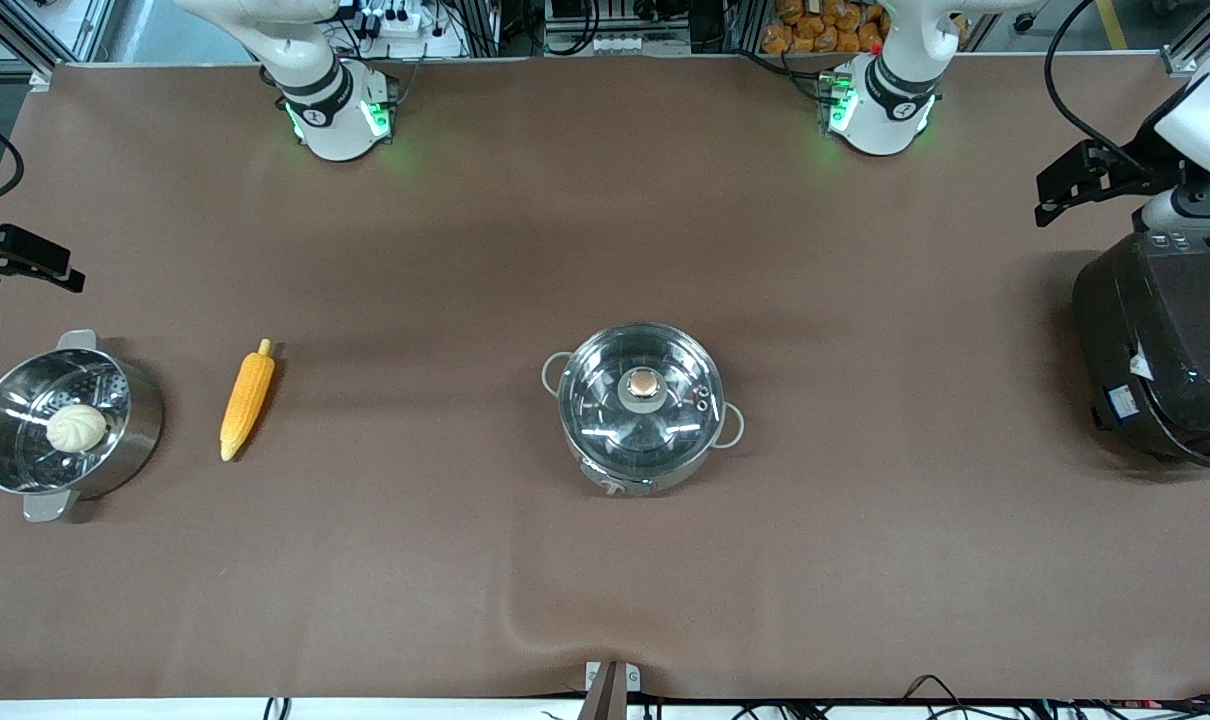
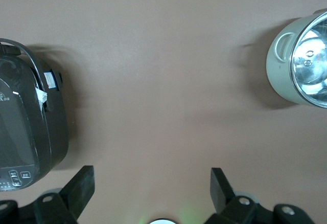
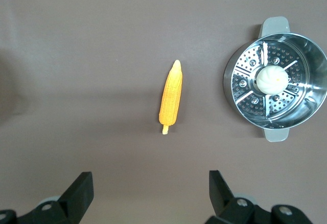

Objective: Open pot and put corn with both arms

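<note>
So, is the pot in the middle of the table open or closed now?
Closed. The glass lid with its copper knob sits flat on the pot; the corn lies on the table.

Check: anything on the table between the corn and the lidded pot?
Nothing. In the front view, only bare brown table lies between the corn cob and the lidded pot. The steamer pot sits past the corn, toward the right arm's end.

The pot is smooth and pale grey-white under a glossy glass lid with a coppery knob. The corn looks matt and bumpy. The brown tabletop cover is matt and faintly wrinkled. The rice cooker is glossy black.
</note>
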